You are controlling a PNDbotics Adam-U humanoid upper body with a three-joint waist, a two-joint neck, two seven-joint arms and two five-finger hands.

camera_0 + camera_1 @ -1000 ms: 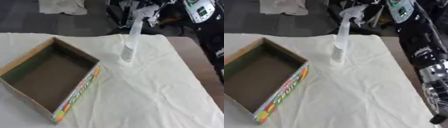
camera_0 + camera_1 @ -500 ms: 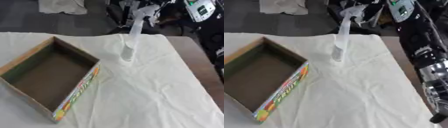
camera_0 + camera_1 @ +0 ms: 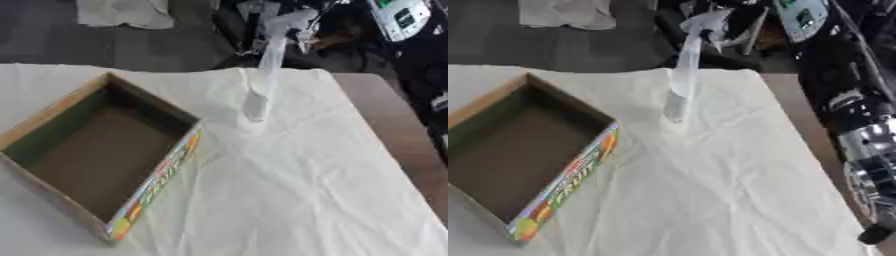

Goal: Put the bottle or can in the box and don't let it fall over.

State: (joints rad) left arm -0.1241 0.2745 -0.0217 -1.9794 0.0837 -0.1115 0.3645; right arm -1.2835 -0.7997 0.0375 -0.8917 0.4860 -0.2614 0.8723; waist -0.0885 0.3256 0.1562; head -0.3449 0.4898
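A tall spray bottle [image 3: 262, 75] is standing upright just right of the box [image 3: 96, 150]; a robot hand is showing.

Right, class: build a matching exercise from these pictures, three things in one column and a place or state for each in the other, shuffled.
Things:
1. tall clear spray bottle
2. open cardboard box with a colourful side
3. wrinkled white tablecloth

States:
a. empty, at the left
b. spread over the table
c. standing upright, right of the box

Pairs: 1-c, 2-a, 3-b.
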